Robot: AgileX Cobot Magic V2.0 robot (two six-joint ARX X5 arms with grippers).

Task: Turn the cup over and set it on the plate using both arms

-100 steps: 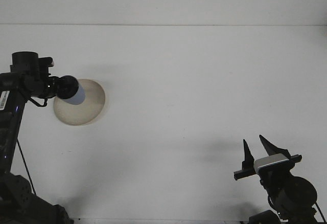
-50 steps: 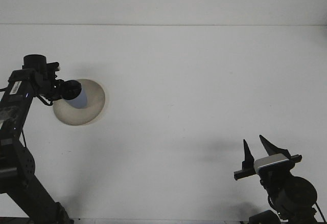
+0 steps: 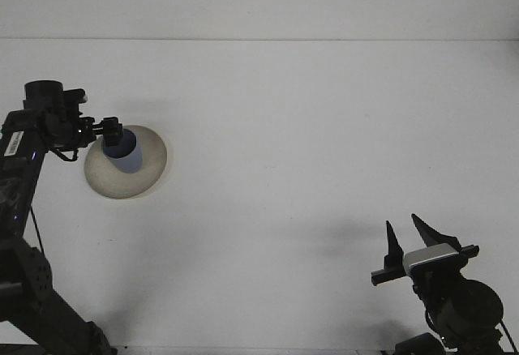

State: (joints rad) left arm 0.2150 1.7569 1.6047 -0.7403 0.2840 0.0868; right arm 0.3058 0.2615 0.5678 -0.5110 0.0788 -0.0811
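Note:
A blue cup [image 3: 124, 154] stands upright on the beige plate [image 3: 147, 168] at the left of the table, its dark mouth facing up. My left gripper [image 3: 110, 130] is at the cup's upper left rim, its fingers spread and open, no longer carrying the cup. The left arm reaches in from the left edge. My right gripper [image 3: 408, 237] rests low at the front right, far from the plate, open and holding nothing.
The white table [image 3: 308, 144] stretches between the two arms, ending at a back wall edge [image 3: 259, 40]. The left arm's base [image 3: 49, 322] fills the front left corner.
The left gripper brought the tilted cup down onto the plate, set it upright and opened, with the wrist drawing back to the left. The right arm has not moved.

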